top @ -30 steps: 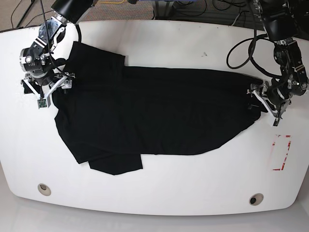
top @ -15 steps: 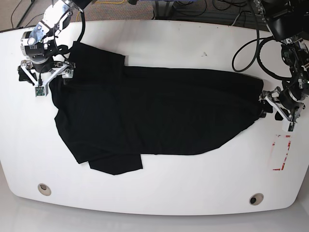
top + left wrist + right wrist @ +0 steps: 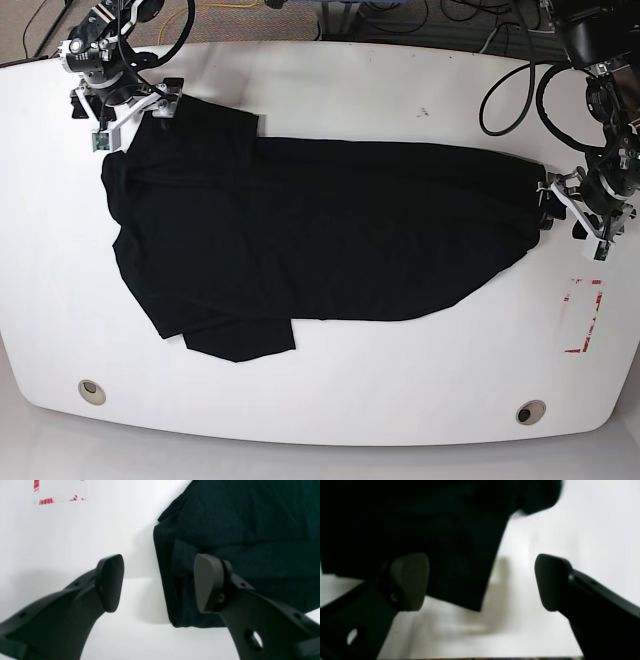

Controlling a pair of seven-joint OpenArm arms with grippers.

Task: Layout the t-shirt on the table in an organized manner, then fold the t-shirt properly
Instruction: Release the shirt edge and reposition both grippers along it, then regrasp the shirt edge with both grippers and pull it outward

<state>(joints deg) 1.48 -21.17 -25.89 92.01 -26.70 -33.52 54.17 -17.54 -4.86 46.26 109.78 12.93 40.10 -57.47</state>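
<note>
The black t-shirt point(image 3: 320, 240) lies spread out on the white table point(image 3: 350, 80), one sleeve at the far left and another at the near left. My right gripper point(image 3: 133, 115) hovers at the far-left sleeve. In the right wrist view it point(image 3: 481, 582) is open: one finger is over the t-shirt point(image 3: 420, 517), the other over bare table point(image 3: 570, 530). My left gripper point(image 3: 560, 212) is at the shirt's right end. It point(image 3: 160, 582) is open and straddles the folded edge of the t-shirt point(image 3: 250, 517), holding nothing.
A red-outlined rectangle mark point(image 3: 583, 315) sits near the right edge, also the mark point(image 3: 60, 492) in the left wrist view. Two round grommet holes point(image 3: 91, 390) point(image 3: 530, 411) lie near the front edge. Dark specks point(image 3: 424, 110) dot the far side. Cables point(image 3: 400, 20) run behind the table.
My right gripper has moved away along the shirt's left side to the far-left sleeve. My left gripper has risen slightly, still at the shirt's right end. Both stay open.
</note>
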